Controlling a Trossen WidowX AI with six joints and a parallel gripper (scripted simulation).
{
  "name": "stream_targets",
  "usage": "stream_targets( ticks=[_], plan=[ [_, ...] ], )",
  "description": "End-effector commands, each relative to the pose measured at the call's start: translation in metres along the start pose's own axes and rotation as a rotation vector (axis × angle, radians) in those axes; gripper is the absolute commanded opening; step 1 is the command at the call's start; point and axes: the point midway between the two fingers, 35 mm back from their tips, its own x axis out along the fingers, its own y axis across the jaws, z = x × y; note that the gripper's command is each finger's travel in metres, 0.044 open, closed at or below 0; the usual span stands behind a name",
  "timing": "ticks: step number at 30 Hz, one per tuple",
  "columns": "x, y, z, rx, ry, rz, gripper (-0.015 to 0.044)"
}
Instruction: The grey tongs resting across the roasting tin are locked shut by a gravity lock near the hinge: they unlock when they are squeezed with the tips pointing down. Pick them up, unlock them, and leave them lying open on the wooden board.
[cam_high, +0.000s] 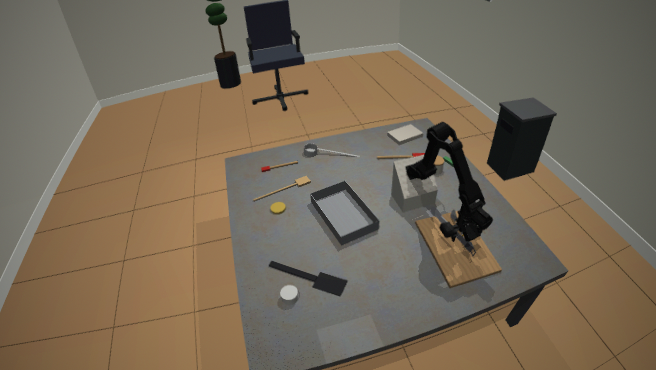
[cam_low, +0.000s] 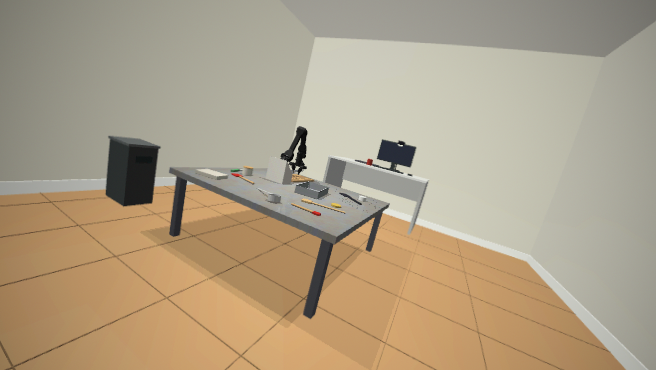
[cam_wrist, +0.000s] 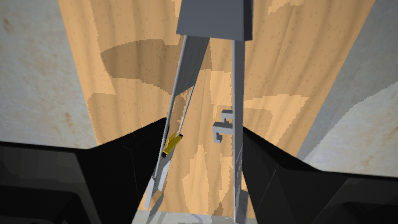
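Note:
The grey tongs (cam_wrist: 215, 20) (cam_high: 471, 248) stand spread apart, with the hinge block at the top of the wrist view and the arms running down it. A small yellow piece (cam_wrist: 173, 145) is on the left arm, and two grey hooks (cam_wrist: 223, 129) are on the right arm, clear of it. My gripper (cam_wrist: 202, 126) (cam_high: 461, 239) stands partly wide, its black fingers against the outer sides of both arms. It is over the wooden board (cam_high: 462, 276) (cam_wrist: 280, 50); whether the tongs touch the board is unclear. The roasting tin (cam_high: 359, 236) (cam_low: 320, 194) holds nothing visible.
A pale block (cam_high: 406, 192) (cam_low: 278, 171) stands beside the board, under the arm's base. A black spatula (cam_high: 330, 283), a white cup (cam_high: 289, 293), a yellow disc (cam_high: 278, 207), a wooden spatula (cam_high: 303, 181) and a strainer (cam_high: 310, 149) lie around the tin. A white slab (cam_high: 405, 133) is at the back.

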Motion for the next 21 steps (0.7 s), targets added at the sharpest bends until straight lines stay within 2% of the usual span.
stream_targets(
  ticks=[1, 4, 10, 21],
  plan=[
    [0.000, 0.000, 0.000, 0.000, 0.000, 0.000, 0.0375],
    [0.000, 0.000, 0.000, 0.000, 0.000, 0.000, 0.0440],
    [-0.008, 0.001, 0.015, 0.000, -0.001, 0.000, 0.0440],
    [-0.066, 0.004, 0.103, -0.001, -0.008, 0.003, 0.0440]
  ],
)
